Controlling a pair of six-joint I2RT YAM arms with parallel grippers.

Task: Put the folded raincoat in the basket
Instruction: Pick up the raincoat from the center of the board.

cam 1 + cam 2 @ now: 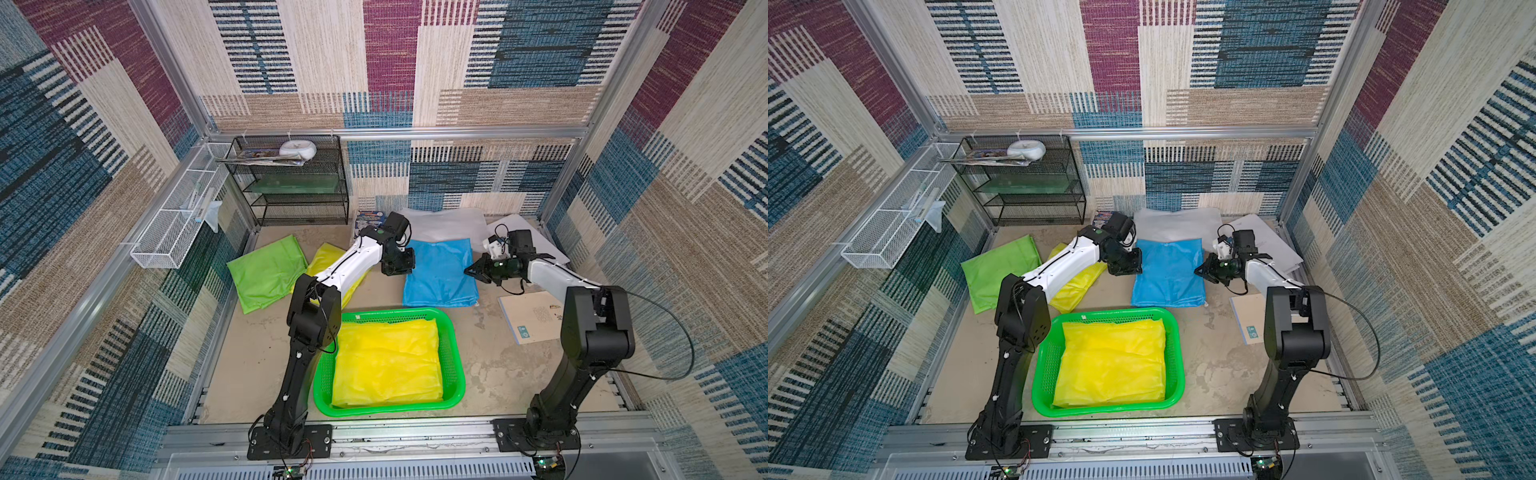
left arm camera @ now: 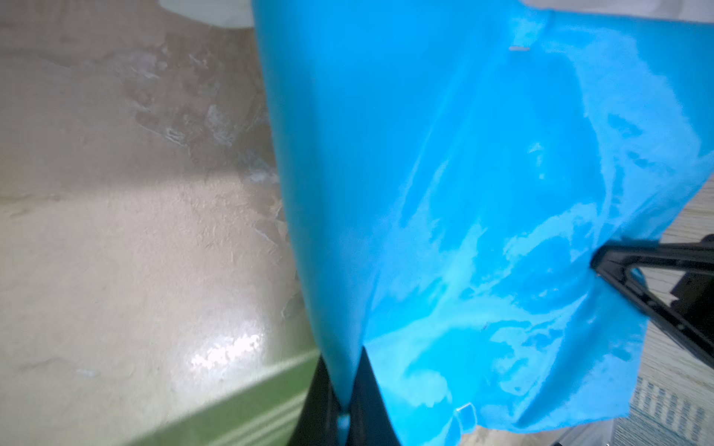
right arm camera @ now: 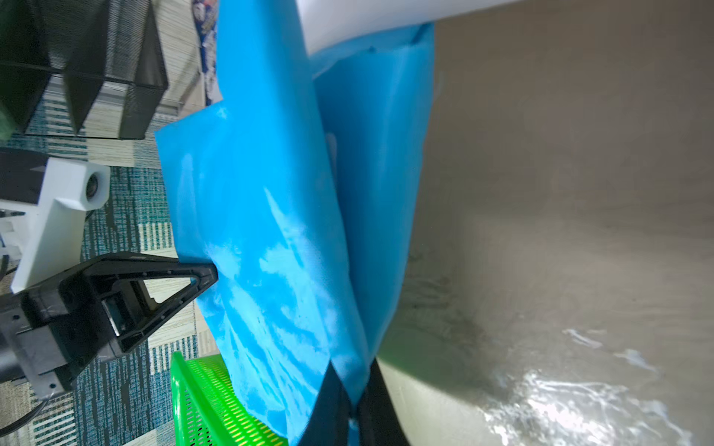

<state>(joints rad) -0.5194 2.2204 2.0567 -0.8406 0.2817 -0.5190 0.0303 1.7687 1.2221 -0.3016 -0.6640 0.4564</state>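
Blue glossy raincoat (image 1: 440, 270) pinched: left tool (image 2: 344, 411), right tool (image 3: 353, 409).

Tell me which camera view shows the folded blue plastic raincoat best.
The top views: in both, the folded blue plastic raincoat shows nearly its whole outline. Each wrist view shows only a close, partial stretch of its surface.

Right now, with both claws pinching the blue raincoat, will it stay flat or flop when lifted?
Probably flops: the blue raincoat is thin folded film, already creasing where the right claw and left claw pinch its edges. Its glossy sheen suggests it may slip. The folded layers, seen parting in the right wrist view, could fan open.
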